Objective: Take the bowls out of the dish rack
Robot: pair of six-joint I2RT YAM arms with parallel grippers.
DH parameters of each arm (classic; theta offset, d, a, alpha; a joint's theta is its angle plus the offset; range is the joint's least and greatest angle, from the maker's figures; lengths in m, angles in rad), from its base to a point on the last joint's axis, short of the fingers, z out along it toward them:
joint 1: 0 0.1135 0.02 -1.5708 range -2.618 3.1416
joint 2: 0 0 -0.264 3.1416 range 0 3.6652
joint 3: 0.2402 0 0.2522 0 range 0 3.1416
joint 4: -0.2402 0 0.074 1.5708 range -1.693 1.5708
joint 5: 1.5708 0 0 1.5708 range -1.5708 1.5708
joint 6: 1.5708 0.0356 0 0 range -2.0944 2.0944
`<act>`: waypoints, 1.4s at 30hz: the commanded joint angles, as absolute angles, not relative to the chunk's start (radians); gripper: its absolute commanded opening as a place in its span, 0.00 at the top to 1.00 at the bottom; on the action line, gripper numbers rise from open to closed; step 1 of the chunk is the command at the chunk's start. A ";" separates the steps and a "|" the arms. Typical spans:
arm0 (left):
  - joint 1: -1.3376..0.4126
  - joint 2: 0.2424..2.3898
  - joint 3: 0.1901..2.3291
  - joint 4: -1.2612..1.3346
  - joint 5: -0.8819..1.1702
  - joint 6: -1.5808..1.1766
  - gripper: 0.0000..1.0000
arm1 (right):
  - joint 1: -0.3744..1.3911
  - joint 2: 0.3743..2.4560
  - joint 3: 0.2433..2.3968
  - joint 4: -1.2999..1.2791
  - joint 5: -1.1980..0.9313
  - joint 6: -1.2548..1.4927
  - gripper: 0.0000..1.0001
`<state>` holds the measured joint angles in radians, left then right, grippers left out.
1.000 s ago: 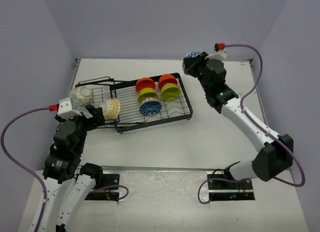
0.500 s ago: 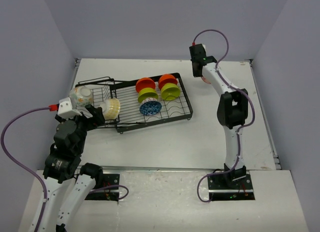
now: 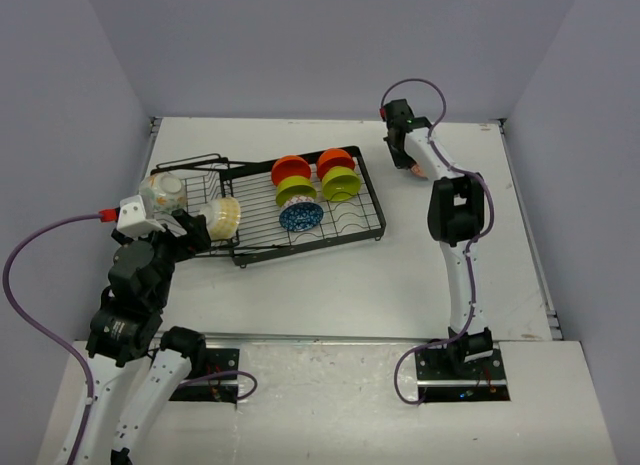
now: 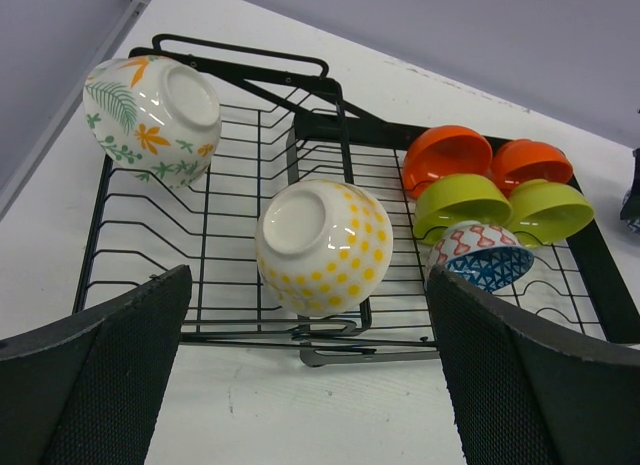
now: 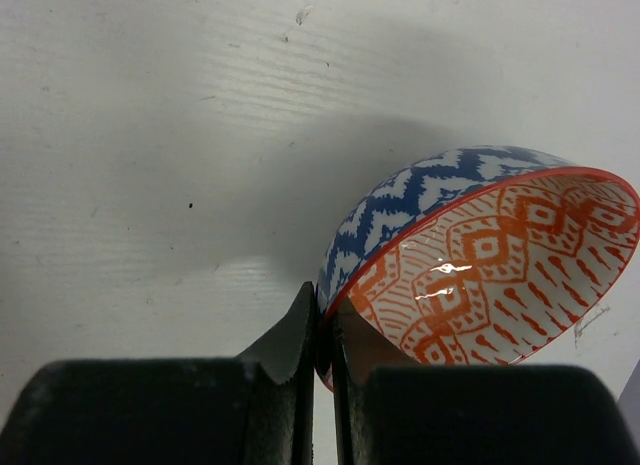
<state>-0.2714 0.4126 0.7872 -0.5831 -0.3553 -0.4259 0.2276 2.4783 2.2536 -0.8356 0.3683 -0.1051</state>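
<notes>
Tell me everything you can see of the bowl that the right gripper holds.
The patterned bowl looks like glazed ceramic: blue-and-white zigzags outside, orange-red diamonds on white inside, a red rim. It is tilted, opening toward the wrist camera. The right gripper pinches its rim, one finger inside, one outside. It casts a shadow on the white table; whether it touches is unclear.

A: Left gripper (image 4: 308, 273), ahead?
B: Dotted bowl (image 4: 323, 247) straight ahead between jaws, rack (image 4: 606, 285) wires under it; bare table (image 4: 250, 415) just short of jaws.
A: Right gripper (image 5: 322, 315)?
B: Patterned bowl (image 5: 450, 245) rim fills jaws; table open leftward.
</notes>
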 commanded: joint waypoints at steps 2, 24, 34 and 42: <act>-0.279 0.406 0.784 -0.545 -0.360 -0.410 0.00 | 0.230 2.437 2.232 -0.810 0.354 -0.160 1.00; -0.285 0.410 0.788 -0.557 -0.390 -0.417 0.00 | 0.267 2.214 2.132 -0.753 0.360 -0.026 0.36; -0.285 0.405 0.790 -0.561 -0.410 -0.425 0.00 | 0.457 1.693 1.617 -0.438 0.200 0.322 0.29; -0.285 0.420 0.790 -0.568 -0.429 -0.433 0.00 | 0.541 1.437 0.877 0.400 -0.049 1.175 0.25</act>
